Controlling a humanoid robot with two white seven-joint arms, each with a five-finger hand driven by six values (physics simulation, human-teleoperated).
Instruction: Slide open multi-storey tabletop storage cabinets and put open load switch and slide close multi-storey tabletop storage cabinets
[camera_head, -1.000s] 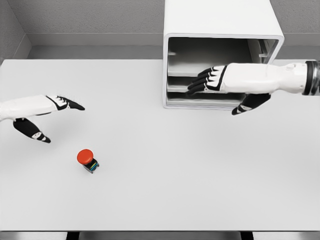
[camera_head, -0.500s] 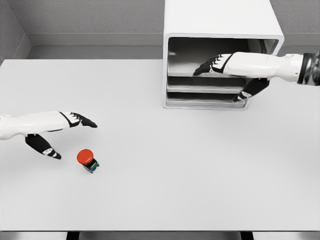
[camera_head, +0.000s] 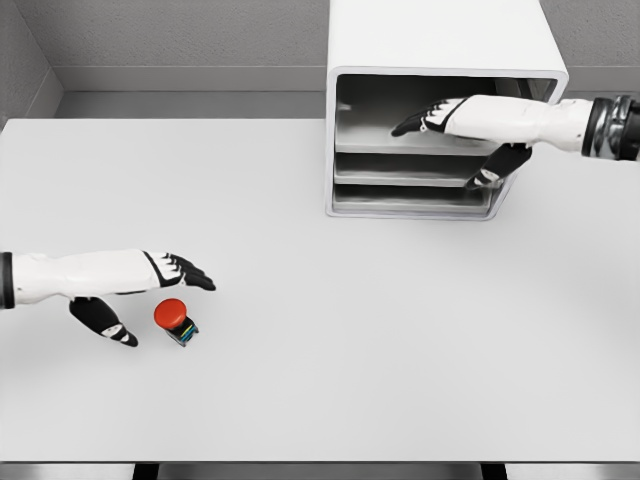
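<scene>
fingers of the left hand are spread and hold nothing, with the red switch just below them, beside the thumb. right hand reaches with fingers extended and empty into the top shelf of the white cabinet, thumb hanging lower.

A wide white tabletop fills most of the view. Behind it stands a grey wall with a rough, speckled surface. A lighter grey ledge runs along the foot of this wall, just behind the far edge of the tabletop.
</scene>
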